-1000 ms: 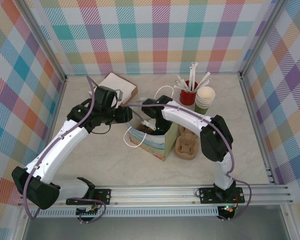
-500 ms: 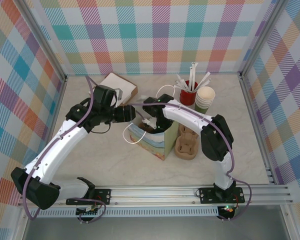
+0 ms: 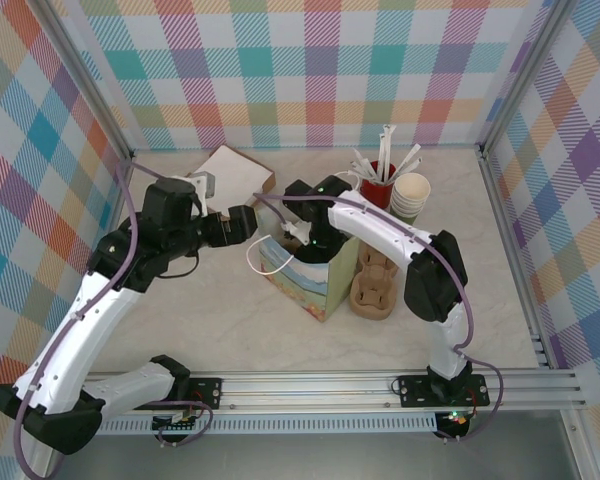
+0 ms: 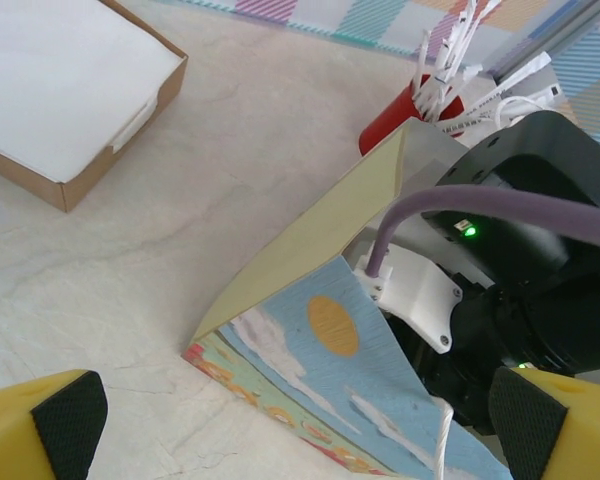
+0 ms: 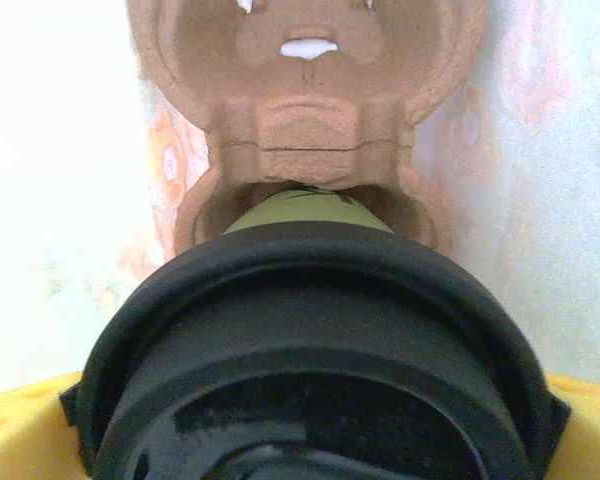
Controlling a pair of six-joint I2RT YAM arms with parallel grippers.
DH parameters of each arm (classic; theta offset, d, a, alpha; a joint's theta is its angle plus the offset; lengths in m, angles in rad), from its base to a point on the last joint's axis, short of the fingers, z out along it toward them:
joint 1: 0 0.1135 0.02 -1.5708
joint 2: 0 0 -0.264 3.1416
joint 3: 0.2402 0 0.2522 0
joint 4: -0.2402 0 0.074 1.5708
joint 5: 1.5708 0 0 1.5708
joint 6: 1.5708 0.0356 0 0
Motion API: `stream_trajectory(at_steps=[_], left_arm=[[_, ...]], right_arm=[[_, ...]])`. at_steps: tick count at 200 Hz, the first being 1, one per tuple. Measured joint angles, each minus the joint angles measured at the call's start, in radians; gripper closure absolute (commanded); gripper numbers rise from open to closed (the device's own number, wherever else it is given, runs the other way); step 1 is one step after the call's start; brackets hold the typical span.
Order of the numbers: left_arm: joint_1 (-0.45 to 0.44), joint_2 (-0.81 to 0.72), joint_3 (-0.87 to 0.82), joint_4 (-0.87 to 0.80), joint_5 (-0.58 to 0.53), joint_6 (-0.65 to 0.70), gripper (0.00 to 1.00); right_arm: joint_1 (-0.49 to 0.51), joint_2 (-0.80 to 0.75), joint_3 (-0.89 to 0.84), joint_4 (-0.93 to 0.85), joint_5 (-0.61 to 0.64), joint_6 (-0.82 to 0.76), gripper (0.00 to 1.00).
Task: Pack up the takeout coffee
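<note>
Left gripper (image 3: 242,222) drawn back from sky-printed paper bag (image 3: 305,283), fingers now spread wide. Right gripper (image 3: 303,240) widened inside bag. Black-lidded olive-green paper cup (image 5: 305,212) seated in brown pulp carrier (image 5: 310,110). Cup judged released; withdrawal remaining.

- An olive-green paper cup (image 5: 305,208) capped with a black domed plastic lid (image 5: 310,350) is seen from the right wrist view, with the lid closest to the lens and blurred.
- Only a narrow band of the olive-green wall shows past the lid's far rim, with a thin dark mark on it.
- That band sits inside the near pocket of a brown moulded-pulp cup carrier (image 5: 310,60), whose walls curve round it on the left and right.
- Whether the cup stands fully upright or leans cannot be told.
</note>
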Motion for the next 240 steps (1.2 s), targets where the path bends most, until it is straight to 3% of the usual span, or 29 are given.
stream_trajectory(at_steps=[159,240], left_arm=[[0.004,-0.122,-0.1,-0.014,-0.027,0.001,0.0],[0.004,-0.134,-0.114,-0.005,-0.03,0.0,0.0]], right_arm=[[0.0,-0.058,0.445,-0.243,0.005,0.03,0.01],[-0.011,-0.138,0.562,-0.257,0.024,0.068,0.06]])
